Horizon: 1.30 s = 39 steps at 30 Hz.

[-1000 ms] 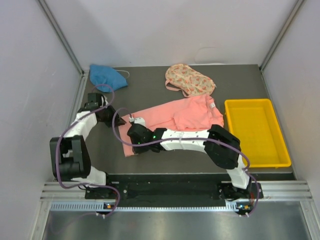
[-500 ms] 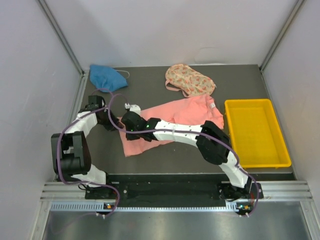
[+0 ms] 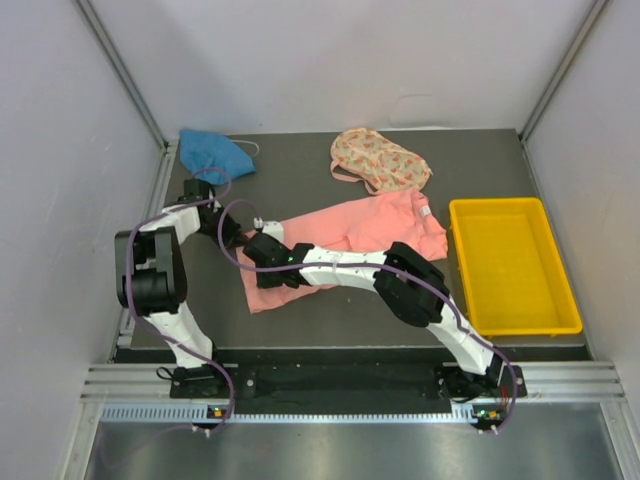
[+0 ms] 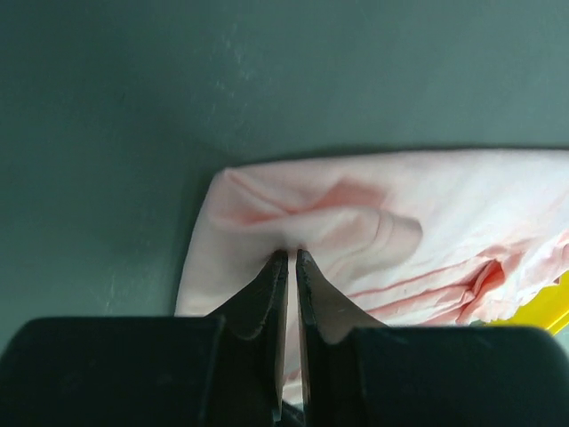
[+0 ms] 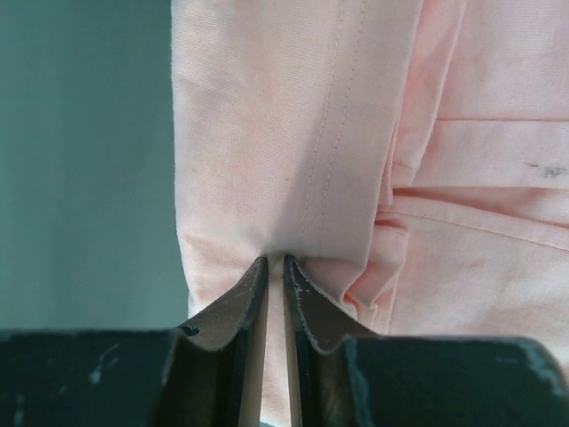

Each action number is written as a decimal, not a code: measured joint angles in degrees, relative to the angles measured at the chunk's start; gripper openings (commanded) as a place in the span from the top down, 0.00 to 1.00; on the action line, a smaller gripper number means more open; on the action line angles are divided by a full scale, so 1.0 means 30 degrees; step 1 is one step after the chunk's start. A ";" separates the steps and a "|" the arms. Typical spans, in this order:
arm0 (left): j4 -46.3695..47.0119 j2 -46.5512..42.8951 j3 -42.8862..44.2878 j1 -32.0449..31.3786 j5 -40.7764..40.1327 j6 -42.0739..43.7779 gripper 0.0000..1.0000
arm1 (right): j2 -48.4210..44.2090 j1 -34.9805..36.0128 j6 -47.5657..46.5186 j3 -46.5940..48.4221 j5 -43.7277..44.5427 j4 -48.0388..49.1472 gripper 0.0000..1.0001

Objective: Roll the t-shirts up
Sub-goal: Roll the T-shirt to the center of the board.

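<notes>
The salmon-pink t-shirt (image 3: 365,225) lies spread on the dark table, its white neck tag at the right. My left gripper (image 3: 237,238) is shut on the shirt's left edge; in the left wrist view (image 4: 292,256) its jaws pinch a fold of the pink cloth (image 4: 391,240). My right gripper (image 3: 252,262) reaches across to the shirt's left end and is shut on the hem; its wrist view (image 5: 275,261) shows pink cloth (image 5: 293,133) pinched between the jaws. The blue t-shirt (image 3: 212,153) lies crumpled at the back left. The floral t-shirt (image 3: 380,160) lies at the back middle.
A yellow tray (image 3: 510,265) stands at the right of the table. Grey walls close in the left and right sides. The right arm (image 3: 400,275) stretches across the shirt's near side.
The right gripper has moved left and further back along the shirt's left end. The left arm has swung its elbow up and in, its gripper now at the shirt's left edge.
</notes>
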 measured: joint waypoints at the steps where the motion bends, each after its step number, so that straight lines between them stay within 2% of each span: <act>1: 0.0102 0.0335 0.0168 0.0000 0.0058 -0.0080 0.87 | 0.0000 0.0000 0.0015 0.0000 -0.0007 0.0000 0.87; 7: 0.0452 0.1741 0.0976 0.0000 0.0379 -0.0444 0.87 | 0.0000 -0.0007 0.0022 0.0000 -0.0015 -0.0007 0.87; 18: 0.0568 0.1749 0.1209 0.0000 -0.0117 -0.0576 0.87 | -0.0233 -0.0007 -0.0466 0.0095 0.0517 -0.0510 0.85; 31: 0.0423 0.1902 0.1581 0.0000 -0.0248 -0.0328 0.86 | -0.0160 -0.0044 -0.0831 0.2149 0.1479 -0.1195 0.85; 35: 0.0401 0.2062 0.1734 0.0000 -0.0270 -0.0277 0.87 | 0.0838 -0.0044 -0.0831 0.3147 0.1508 -0.1268 0.87; 39: 0.0386 0.2069 0.1785 0.0000 -0.0277 -0.0255 0.87 | 0.1421 -0.0044 -0.0641 0.2849 0.1421 -0.1078 0.87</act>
